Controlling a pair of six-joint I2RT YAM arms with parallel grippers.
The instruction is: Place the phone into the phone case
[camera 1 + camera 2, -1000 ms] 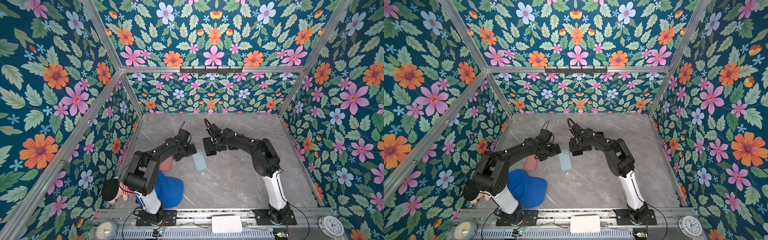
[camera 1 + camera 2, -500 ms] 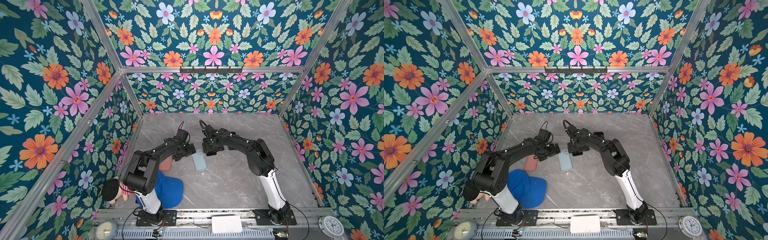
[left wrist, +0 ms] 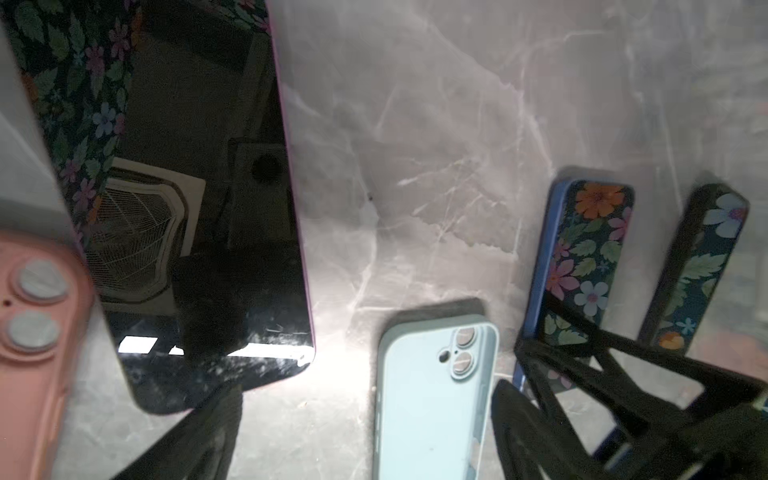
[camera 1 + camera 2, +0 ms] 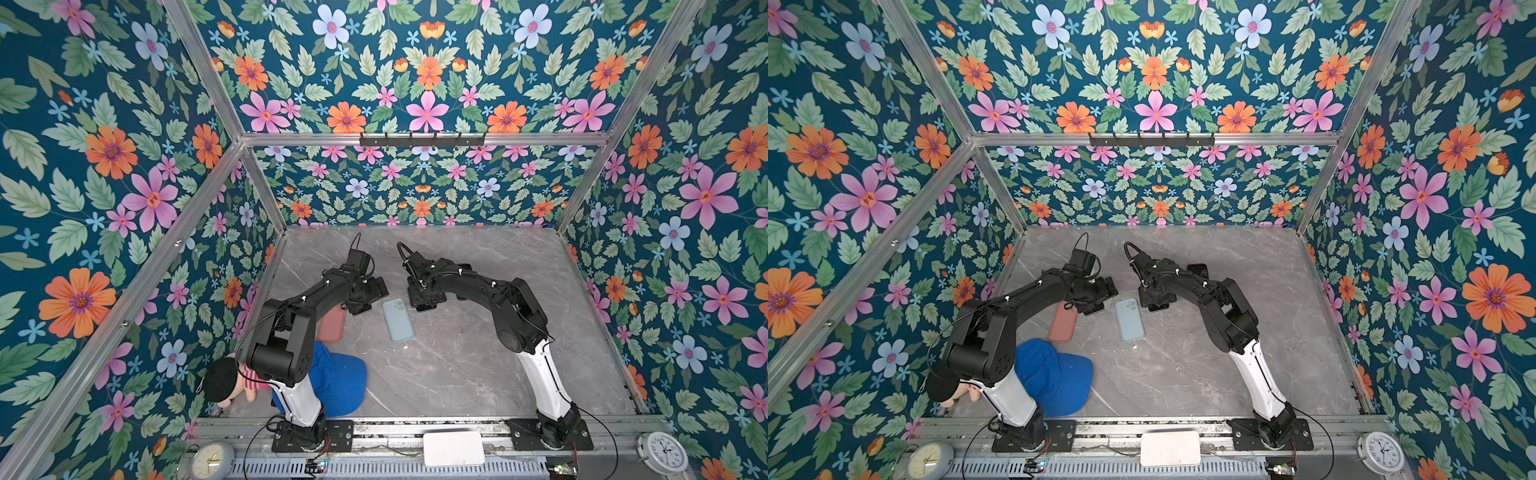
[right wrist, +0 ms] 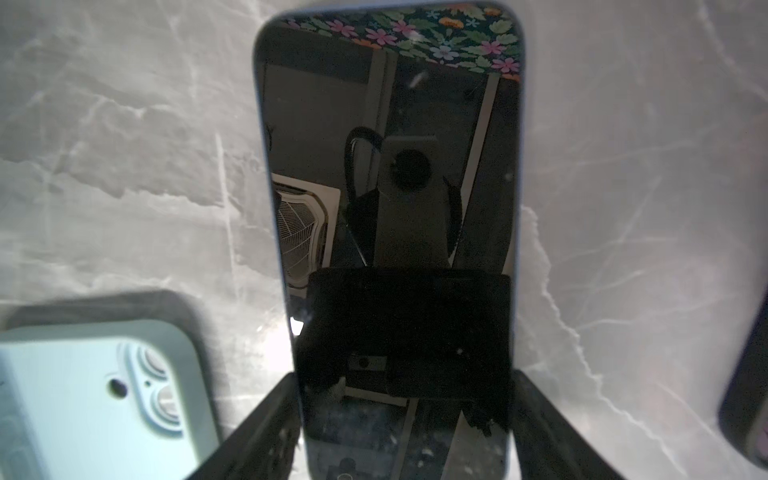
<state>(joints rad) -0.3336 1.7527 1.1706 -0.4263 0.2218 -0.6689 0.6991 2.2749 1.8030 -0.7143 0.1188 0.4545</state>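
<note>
Right wrist view, right claw (image 5: 403, 380) straddling phone (image 5: 390, 166) (screen up), arm (image 4: 490, 291) arched.

A robot lab cell: an aluminium frame (image 4: 419, 139) holds floral panels (image 4: 104, 166) around a marble-look table (image 4: 457, 365), two arms (image 4: 505, 305) are bolted to a front rail (image 4: 415, 424), clocks (image 4: 660, 453) at its corners

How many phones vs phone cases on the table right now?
Phones: 3 (pink-edged black-screen phone, blue-edged phone, black-edged phone)
Cases: 2 (pink silicone case, light blue silicone case)
Total: 5
</note>
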